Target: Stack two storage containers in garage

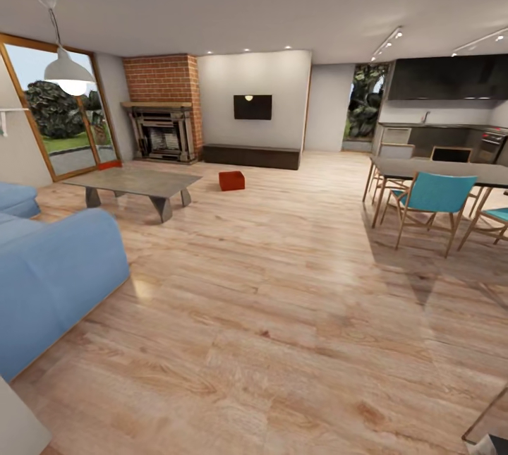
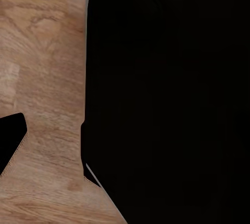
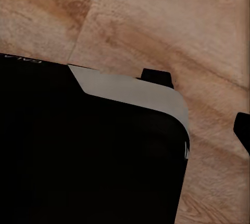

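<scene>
Our left gripper (image 2: 10,140) and right gripper (image 3: 200,101) hang over wood planks, grip unreadable; far ahead at eleven o'clock, one orange-red storage container (image 1: 231,180) sits beside the coffee table (image 1: 134,183), another (image 1: 109,165) behind it.

Floor (image 1: 282,314): light wood planks, smooth, faintly glossy. Fireplace (image 1: 166,106): rough red brick; sofa (image 1: 49,278): matt blue cloth. Storage container (image 1: 231,180): plain matt orange-red; coffee table (image 1: 134,182): dull grey slab top.
</scene>
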Motion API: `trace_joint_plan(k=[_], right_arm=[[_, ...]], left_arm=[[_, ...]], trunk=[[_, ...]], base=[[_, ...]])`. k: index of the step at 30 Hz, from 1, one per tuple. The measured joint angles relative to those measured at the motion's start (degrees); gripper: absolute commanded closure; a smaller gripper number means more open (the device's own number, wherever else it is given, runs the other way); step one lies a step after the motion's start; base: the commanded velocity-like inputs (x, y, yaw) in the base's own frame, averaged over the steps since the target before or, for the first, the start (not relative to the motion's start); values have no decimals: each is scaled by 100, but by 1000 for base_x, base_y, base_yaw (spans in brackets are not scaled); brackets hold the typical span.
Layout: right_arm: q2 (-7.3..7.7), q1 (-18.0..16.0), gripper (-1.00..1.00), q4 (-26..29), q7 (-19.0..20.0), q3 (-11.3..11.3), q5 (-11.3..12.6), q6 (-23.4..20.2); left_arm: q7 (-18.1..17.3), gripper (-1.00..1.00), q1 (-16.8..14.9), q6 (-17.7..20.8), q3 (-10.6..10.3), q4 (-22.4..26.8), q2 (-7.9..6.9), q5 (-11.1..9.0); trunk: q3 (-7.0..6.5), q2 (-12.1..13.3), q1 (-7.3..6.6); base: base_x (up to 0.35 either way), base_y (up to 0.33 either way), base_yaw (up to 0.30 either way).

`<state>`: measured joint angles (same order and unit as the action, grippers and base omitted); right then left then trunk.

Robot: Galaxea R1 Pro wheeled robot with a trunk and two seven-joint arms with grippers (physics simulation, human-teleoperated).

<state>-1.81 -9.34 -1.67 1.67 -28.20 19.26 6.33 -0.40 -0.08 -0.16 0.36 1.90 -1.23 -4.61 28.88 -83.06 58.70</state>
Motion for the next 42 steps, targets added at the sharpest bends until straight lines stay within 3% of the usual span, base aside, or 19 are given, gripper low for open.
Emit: trace_joint_plan(k=[42], right_arm=[[-5, 0, -100, 0, 3, 0, 0, 1]], left_arm=[[0, -100, 0, 0, 1, 0, 0, 0]], trunk=[[0, 0, 0]], base=[[322, 0, 0]])
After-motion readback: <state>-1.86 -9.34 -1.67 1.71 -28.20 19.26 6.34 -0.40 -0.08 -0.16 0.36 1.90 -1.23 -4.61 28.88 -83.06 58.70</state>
